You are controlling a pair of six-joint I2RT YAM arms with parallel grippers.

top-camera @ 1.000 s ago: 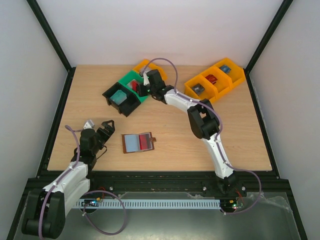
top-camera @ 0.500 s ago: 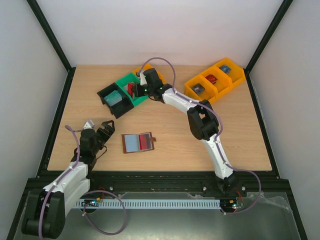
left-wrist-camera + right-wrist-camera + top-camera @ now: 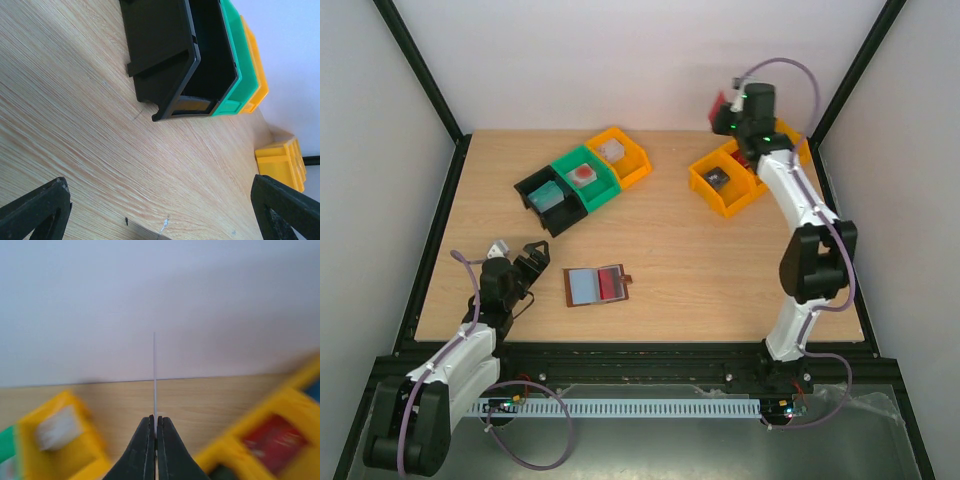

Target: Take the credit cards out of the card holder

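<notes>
R jaws: closed, pinching a credit card (image 3: 154,371). Card sticks out past the tips, edge-on from the wrist cam as a thin upright line. It reads red from the top cam.
R jaws pos: raised at far right, seen against the back wall, left of the far end of the yellow bin row (image 3: 720,192).
L jaws: wide open, holding nothing. Fingers (image 3: 37,212) sit in both bottom corners of the wrist view.
L jaws pos: low at the near-left of the surface (image 3: 670,240), aimed twd the black bin.
Card holder (image 3: 597,286): open and flat on the surface, near-centre, just right of the L jaws, not touching. Snap tab pokes out on its right side.
Holder inside: left half pale blue-grey. Right half has a second red card (image 3: 611,283) tucked in.
Bin trio: black bin (image 3: 542,195), green bin (image 3: 585,175) and orange bin (image 3: 622,157) touch side by side in a diagonal row at far left-centre, well apart from the holder.
Bin contents: teal-grey item in black, red item in green, pale item in orange. Too small to ID.
R wrist view: blurred. Yellow bins at both lower corners.
</notes>
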